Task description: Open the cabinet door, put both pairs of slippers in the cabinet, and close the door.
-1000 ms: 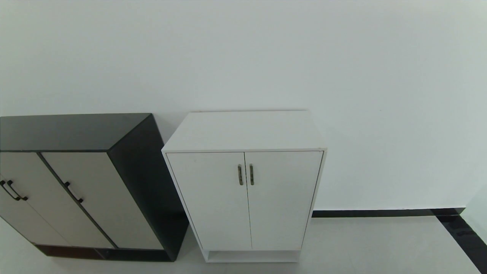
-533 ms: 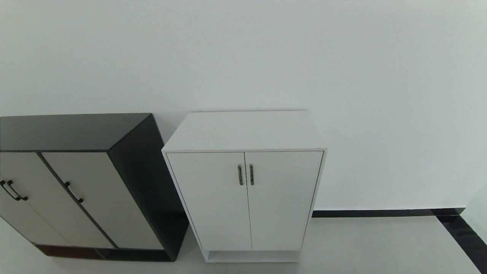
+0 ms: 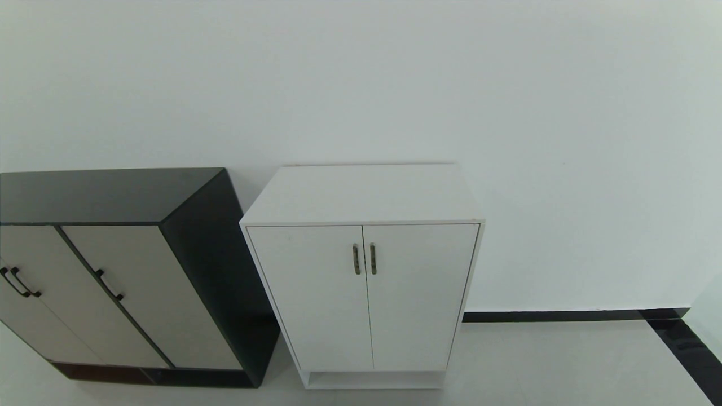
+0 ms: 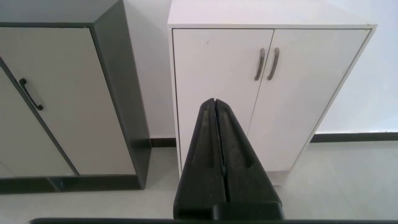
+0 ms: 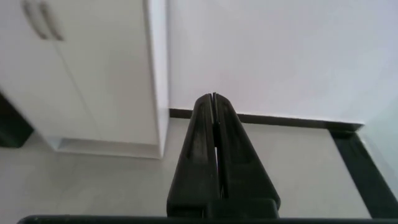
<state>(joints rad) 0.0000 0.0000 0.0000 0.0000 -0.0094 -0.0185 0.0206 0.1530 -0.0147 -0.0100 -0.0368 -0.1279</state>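
Nothing but the right arm had budged since the frames from a second back: same head view, same layout, the left arm parked in the same place. So, the cabinet [image 3: 361, 282] was the white one, standing on the floor [image 3: 564, 366] with its back against the wall [image 3: 395, 84], and both of its doors were fully closed. The left door [image 3: 310, 299] and right door [image 3: 417, 293] met in a tidy centre seam, with the two slim metal handles [image 3: 356, 259] upright just beside each other on either side of that seam, near the top. An open slot [image 3: 372, 379] ran along under the doors at floor level. Just to its left sat a dark cabinet [image 3: 197, 254] with pale doors and black handles, also closed, angled a bit and nearly touching the white one at the back. A black baseboard [image 3: 564, 316] ran along the wall to the right. The left gripper [image 4: 215, 103] had its jaws pressed flat together with nothing between them, and it pointed at the white cabinet's left door from well back. The right gripper [image 5: 213, 98] was the same deal, clamped together and empty, facing the floor and baseboard off the cabinet's right side.
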